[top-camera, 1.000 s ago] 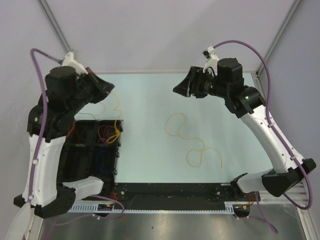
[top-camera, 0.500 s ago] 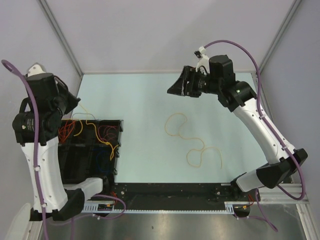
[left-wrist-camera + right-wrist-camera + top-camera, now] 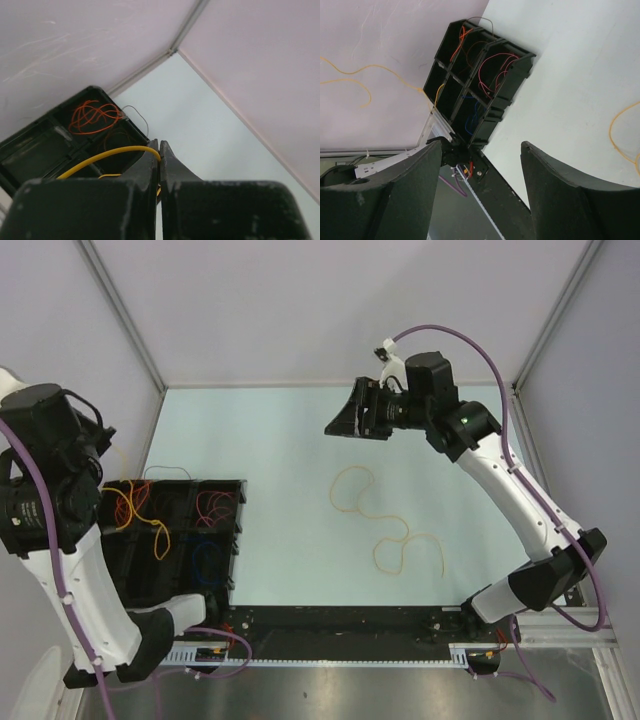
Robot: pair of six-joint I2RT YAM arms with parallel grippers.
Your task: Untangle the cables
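Observation:
My left gripper [image 3: 160,147] is shut on a yellow cable [image 3: 110,152] that arcs down toward the black compartment tray [image 3: 30,145]. In the top view the left gripper [image 3: 100,445] is raised at the far left, and the yellow cable [image 3: 150,525] hangs from it over the tray [image 3: 238,502]. Orange cables [image 3: 125,505], red cables [image 3: 210,508] and a blue cable [image 3: 207,562] lie in separate compartments. A pale yellow cable [image 3: 360,505] curls loose on the table's middle. My right gripper [image 3: 345,420] hovers open and holds nothing above the back of the table; in its wrist view [image 3: 481,144] the jaws stand wide apart.
A black rail [image 3: 340,622] runs along the table's near edge between the arm bases. Walls close in the table at the back and both sides. The tray [image 3: 520,67] sits at the table's left front corner.
My left arm has swung left and upward, pulling the yellow cable from the table's back left across the tray. The right gripper has drifted slightly left, still open.

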